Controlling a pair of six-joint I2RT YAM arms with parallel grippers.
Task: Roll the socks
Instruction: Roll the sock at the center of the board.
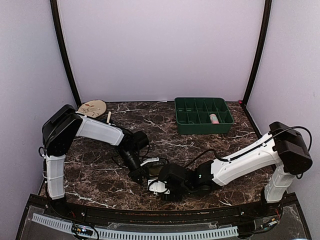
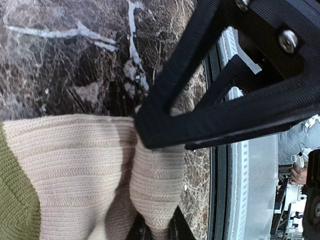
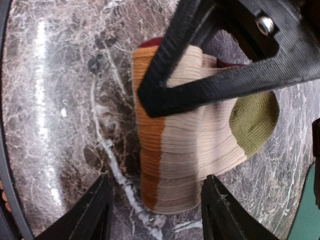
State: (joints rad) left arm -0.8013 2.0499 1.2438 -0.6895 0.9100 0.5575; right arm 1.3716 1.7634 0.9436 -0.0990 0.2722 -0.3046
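Left end effector [image 2: 155, 231] and right end effector [image 3: 157, 210] meet on the tan sock [image 3: 200, 145] at the middle of the tabletop's [image 1: 100, 185] near edge.
The left end effector looks clamped on a gathered fold of the sock. The right one stands apart, fingers straddling the orange-banded end, so the sock lies straight ahead of it. The long axis seems to run crosswise, from orange band to olive toe. The left arm is nearer. Counted: one tan sock here, one pink bundle [image 1: 214, 118], probably the second sock, in the single green tray [image 1: 180, 122] toward the far right corner, and one plate [image 1: 92, 106] near the far left corner.
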